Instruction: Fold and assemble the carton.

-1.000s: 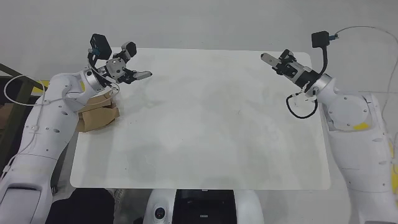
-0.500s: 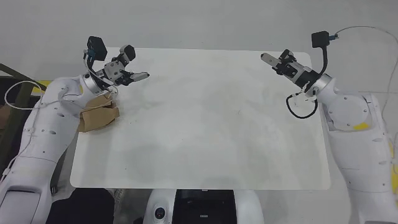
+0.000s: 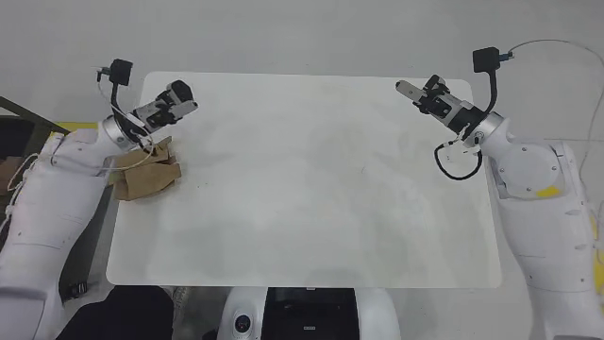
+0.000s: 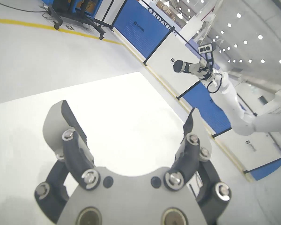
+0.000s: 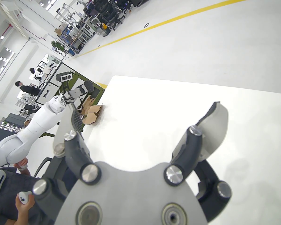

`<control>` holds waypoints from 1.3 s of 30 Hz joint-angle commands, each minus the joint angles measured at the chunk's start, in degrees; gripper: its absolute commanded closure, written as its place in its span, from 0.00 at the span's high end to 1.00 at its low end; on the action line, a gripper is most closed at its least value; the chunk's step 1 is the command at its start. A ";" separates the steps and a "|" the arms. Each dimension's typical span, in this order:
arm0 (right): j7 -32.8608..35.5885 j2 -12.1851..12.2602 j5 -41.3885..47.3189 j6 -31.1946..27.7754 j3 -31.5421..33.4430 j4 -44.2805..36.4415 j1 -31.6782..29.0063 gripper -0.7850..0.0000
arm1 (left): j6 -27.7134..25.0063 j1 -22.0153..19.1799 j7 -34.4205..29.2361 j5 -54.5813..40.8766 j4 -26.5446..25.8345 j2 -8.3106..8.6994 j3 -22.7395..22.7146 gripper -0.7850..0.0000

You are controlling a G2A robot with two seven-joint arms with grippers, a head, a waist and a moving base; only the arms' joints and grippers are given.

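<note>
Carton (image 3: 151, 179) sits flaps loose at the left edge of the surface (image 3: 302, 198), just nearside of the left tool (image 3: 177, 101); likely best to lower onto a flap edge and pull it inboard before folding. Left tool gapes wide, empty, touching nothing; right tool (image 3: 412, 90), far right corner, likewise wide and empty

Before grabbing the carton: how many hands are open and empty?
2. The left hand is above the far left corner of the table, near the carton; the right hand is above its far right corner.
</note>
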 commanded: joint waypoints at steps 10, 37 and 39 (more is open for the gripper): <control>0.00 0.00 0.00 0.00 0.00 0.00 0.00 1.00 | 3.29 2.96 -14.46 -17.05 5.88 2.36 -6.66 1.00; 0.00 0.00 0.00 0.00 0.00 0.00 0.00 1.00 | 3.63 9.58 -5.33 -13.81 16.44 3.69 -15.36 1.00; 0.00 0.00 0.00 0.00 0.00 0.00 0.00 1.00 | 3.63 9.58 -5.33 -13.81 16.44 3.69 -15.36 1.00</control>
